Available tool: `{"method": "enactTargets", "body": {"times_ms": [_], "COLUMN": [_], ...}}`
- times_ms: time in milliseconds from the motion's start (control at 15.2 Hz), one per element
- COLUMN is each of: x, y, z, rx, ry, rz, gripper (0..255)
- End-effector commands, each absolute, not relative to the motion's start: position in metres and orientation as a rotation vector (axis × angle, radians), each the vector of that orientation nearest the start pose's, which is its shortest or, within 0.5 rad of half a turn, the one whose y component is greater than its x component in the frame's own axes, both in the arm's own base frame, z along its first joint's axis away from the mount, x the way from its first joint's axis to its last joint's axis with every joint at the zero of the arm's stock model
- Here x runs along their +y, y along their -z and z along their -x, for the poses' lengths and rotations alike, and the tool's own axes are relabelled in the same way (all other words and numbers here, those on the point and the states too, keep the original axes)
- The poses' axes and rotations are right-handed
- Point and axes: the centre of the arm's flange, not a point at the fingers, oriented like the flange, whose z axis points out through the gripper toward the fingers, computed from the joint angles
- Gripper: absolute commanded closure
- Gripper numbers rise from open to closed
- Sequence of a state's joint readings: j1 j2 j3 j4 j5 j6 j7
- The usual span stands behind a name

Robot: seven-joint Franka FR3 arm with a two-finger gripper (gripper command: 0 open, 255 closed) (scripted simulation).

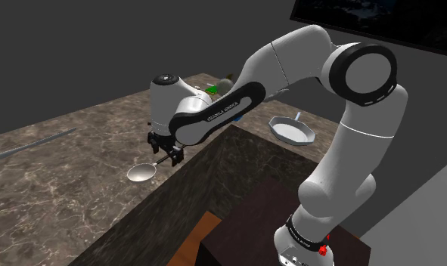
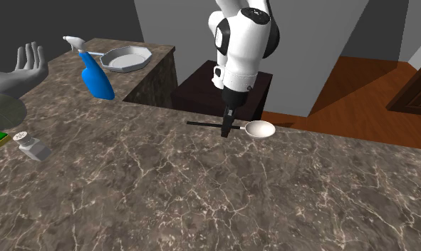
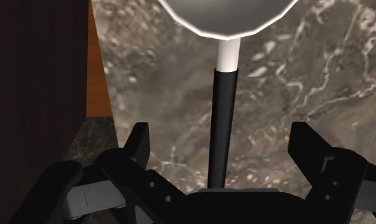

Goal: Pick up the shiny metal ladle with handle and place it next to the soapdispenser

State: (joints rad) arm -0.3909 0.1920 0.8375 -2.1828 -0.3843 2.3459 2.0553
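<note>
While the pincer point(image 3: 221, 137) stands spread astride the ladle point(image 3: 222, 95) handle, not touching it, pan point(image 2: 146, 58) on counter point(image 2: 201, 192)

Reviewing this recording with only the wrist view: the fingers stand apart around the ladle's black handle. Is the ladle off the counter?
Observer: No. In the second exterior view the ladle lies on the marbled counter, near the edge by the stand.
Operator: Where might the dispenser be?
Observer: A blue bottle with a white nozzle stands far toward that view's left, close to a white pan. I can't confirm it's the dispenser.
Operator: And the arm?
Observer: In the shoulder view the gripper points down over the handle, with the ladle's bowl toward that view's left.
</note>
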Motion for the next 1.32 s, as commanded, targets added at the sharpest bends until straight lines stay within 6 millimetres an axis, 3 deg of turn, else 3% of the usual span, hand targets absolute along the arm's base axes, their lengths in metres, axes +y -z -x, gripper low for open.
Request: {"method": "enactTargets", "body": {"times_ms": [0,132,198,792,1254], "x": [0.229,0.229,0.229,0.229,0.229], "y": [-0.333,-0.333,-0.333,-0.333,-0.37], "z": [-0.504,-0.504,-0.504,-0.504,-0.504], "rx": [1.963,1.963,1.963,1.963,1.963], "ry": [0.23,0.23,0.23,0.23,0.23], "rz": [2.435,2.435,2.435,2.435,2.435], "gripper": [0,0,255,255,255]}}
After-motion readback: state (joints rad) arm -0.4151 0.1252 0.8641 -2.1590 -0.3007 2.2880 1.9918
